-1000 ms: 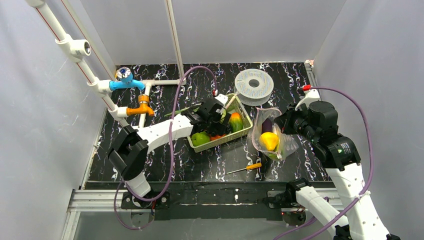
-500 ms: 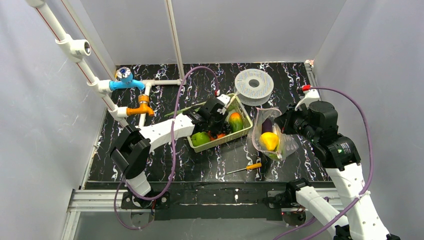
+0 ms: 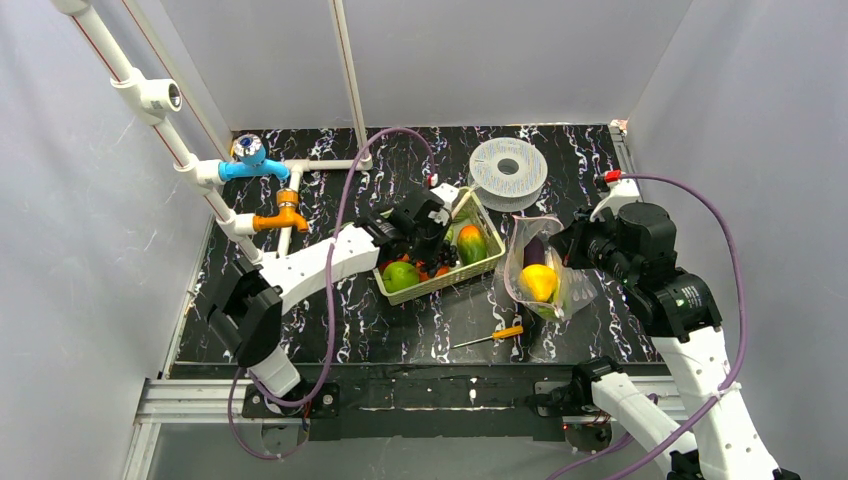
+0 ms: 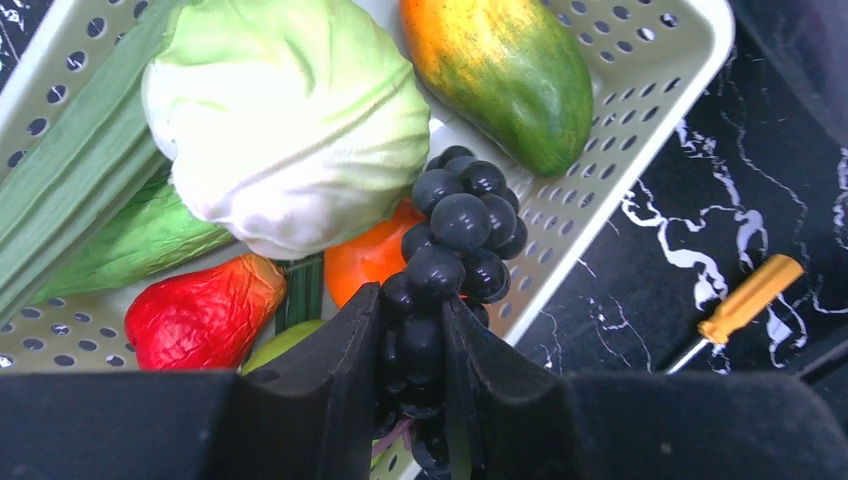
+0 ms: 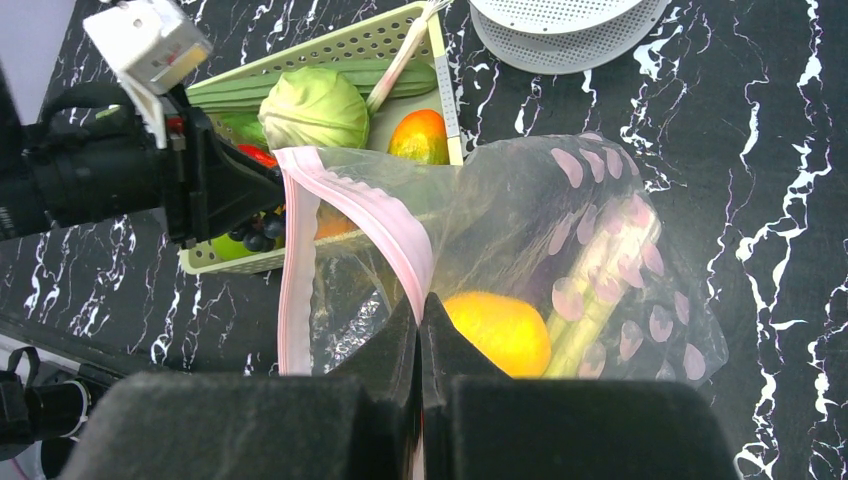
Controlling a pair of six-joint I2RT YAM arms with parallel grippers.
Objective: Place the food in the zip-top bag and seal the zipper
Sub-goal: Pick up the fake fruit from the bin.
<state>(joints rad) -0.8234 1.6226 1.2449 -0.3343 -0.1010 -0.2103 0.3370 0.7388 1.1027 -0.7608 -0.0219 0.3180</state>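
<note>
- My left gripper [image 4: 412, 308] is down in the pale-green perforated plastic basket [image 4: 640, 95], near the middle of the top view. Its two black fingers are clamped on the lower part of a bunch of glossy black grapes [image 4: 460, 225], low centre in the left wrist view.
- Around the grapes in the basket I see several other items, among them:
  - a round pale-green cabbage [image 4: 290, 110] at upper left, touching the bunch
  - an oval orange-and-green fruit [image 4: 510, 70] at the top
  - a crinkled red pepper [image 4: 200, 310] at lower left
  - a long green leek [image 4: 70, 190] along the left wall
- My right gripper [image 5: 420, 305] is pinched together on the mouth edge of the crinkly clear plastic zip-top bag [image 5: 580, 200], at bottom centre of the right wrist view. The pinkish-red zipper strip [image 5: 370, 210] runs down to the fingers there.
- The strip's two halves stand apart, so the mouth is open.
- The bag lies on the black marbled table [image 3: 400, 330] just right of the basket. Inside it I see a yellow pepper [image 5: 497, 330] and, in the top view, a dark purple eggplant [image 3: 535, 250].
- A grey round spool [image 3: 508, 170] sits above the bag in the top view.
- An orange-handled screwdriver [image 3: 508, 332] lies on the table below the basket.
</note>
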